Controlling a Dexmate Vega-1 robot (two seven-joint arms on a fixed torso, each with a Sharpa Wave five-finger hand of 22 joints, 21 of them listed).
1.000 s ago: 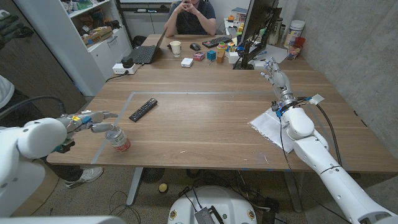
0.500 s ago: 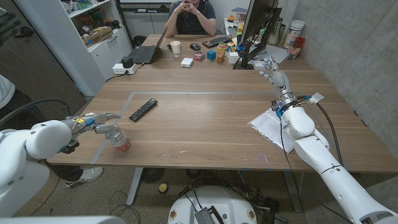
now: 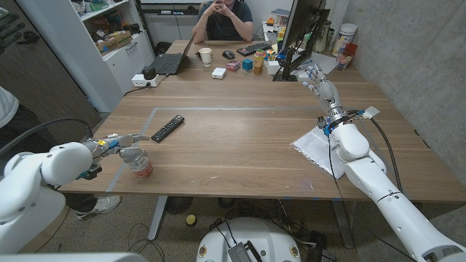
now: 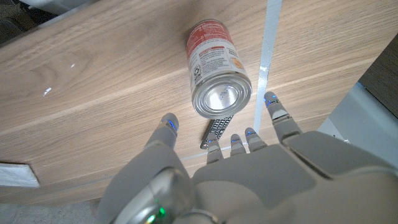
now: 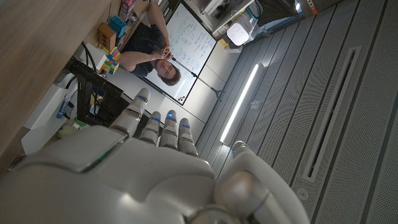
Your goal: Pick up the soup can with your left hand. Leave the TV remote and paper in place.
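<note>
One soup can is standing lower left beside the spread left hand, one TV remote lying just beyond, one paper sitting under the raised, spread right hand.

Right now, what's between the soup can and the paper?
In the head view, only bare wood lies between the soup can and the paper; the TV remote sits farther back.

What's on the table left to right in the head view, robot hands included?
Left robot hand → soup can → TV remote → paper → right robot hand.
</note>
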